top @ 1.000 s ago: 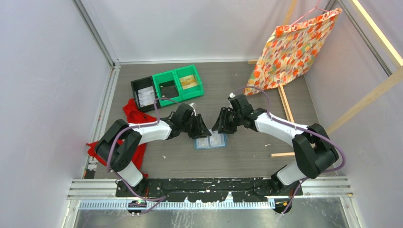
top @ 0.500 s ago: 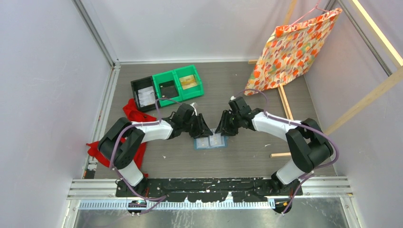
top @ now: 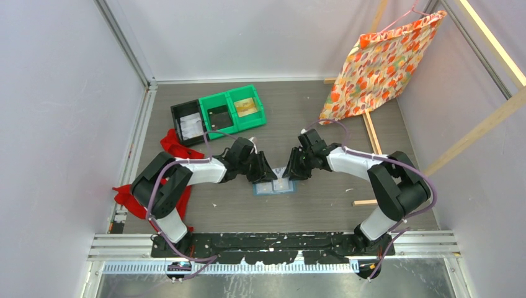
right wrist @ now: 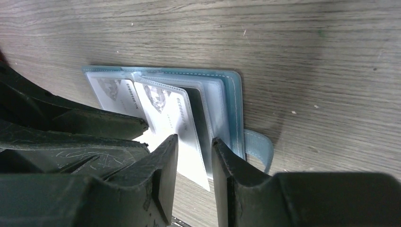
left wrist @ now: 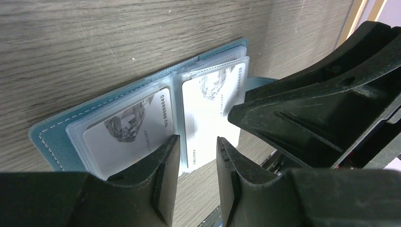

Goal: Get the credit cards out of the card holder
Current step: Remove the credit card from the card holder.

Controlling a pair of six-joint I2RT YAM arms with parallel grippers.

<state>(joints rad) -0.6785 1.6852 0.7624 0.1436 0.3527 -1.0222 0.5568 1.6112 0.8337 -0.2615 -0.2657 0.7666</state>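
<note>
The light-blue card holder (top: 275, 185) lies open on the wooden table between both arms. Its clear sleeves hold pale grey credit cards (left wrist: 127, 132) (left wrist: 210, 97). My left gripper (left wrist: 197, 151) (top: 263, 176) stands open over the holder's near edge, one finger above the left card, nothing pinched. My right gripper (right wrist: 195, 147) (top: 290, 174) is open with a narrow gap, low over the holder's (right wrist: 234, 94) right half. One pale card (right wrist: 170, 116) juts out of its sleeve, and its end lies in the gap between the right fingers. The holder's strap (right wrist: 259, 146) pokes out beside the right finger.
Two green bins (top: 232, 110) and a black tray (top: 188, 122) sit at the back left, a gold item (top: 246, 107) in one bin. A red cloth (top: 173, 149) lies under the left arm. A patterned fabric bag (top: 378, 65) hangs on a wooden frame (top: 372, 133) at the right.
The right gripper has moved slightly right and toward the front over the holder, its jaws narrowing a little. The left gripper has edged slightly toward the holder.
</note>
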